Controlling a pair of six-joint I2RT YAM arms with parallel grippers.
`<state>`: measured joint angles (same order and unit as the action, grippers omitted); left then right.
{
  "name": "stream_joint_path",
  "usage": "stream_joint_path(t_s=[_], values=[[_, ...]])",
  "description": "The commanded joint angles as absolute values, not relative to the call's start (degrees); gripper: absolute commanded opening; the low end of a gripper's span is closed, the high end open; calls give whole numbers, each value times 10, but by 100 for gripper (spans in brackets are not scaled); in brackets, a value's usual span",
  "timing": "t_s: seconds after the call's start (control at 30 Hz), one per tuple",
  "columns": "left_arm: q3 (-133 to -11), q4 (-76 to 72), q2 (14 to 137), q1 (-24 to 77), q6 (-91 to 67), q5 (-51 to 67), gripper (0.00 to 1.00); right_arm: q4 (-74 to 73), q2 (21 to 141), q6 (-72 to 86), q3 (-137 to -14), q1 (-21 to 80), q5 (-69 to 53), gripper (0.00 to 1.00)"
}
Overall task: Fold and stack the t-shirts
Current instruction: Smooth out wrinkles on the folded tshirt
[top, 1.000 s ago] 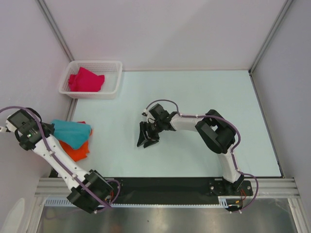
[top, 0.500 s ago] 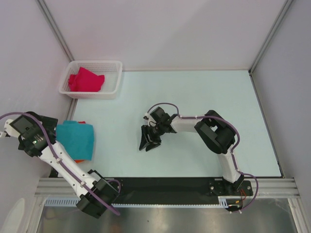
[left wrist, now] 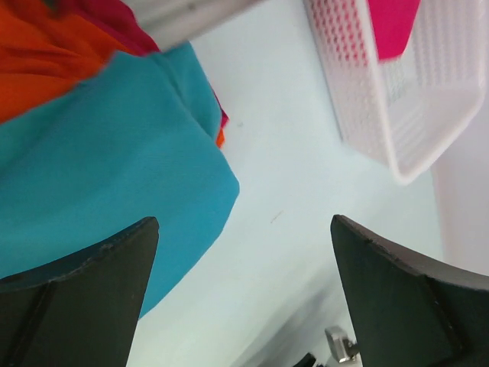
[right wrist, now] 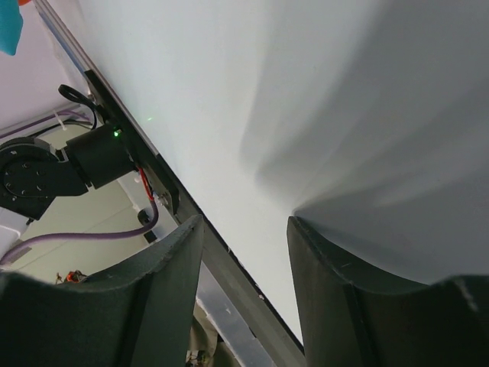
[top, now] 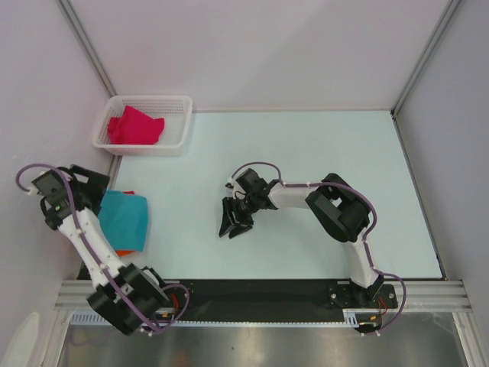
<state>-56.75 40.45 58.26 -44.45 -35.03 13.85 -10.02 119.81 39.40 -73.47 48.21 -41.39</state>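
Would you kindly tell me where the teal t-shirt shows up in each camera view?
Top external: teal t-shirt near the left edge, just below mid-height.
Left wrist: teal t-shirt fills the left half.
Right wrist: teal t-shirt, a sliver in the top-left corner.
Shared landmark: white basket, upper left from above, upper right for the left wrist.
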Motion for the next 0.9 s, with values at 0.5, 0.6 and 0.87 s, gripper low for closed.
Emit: stream_joint_path(t_s=[0.5,0.6,0.87], values=[[-517,395,681,-485,-330,67,100,-127,1226,385,-749,483,-388,53],[-506,393,685,-508,-316,71,100,-127,1230,386,-750,483,-388,53],[-500,386,680,-531,-320,63,100,-128,1231,388,-751,483,-387,52]])
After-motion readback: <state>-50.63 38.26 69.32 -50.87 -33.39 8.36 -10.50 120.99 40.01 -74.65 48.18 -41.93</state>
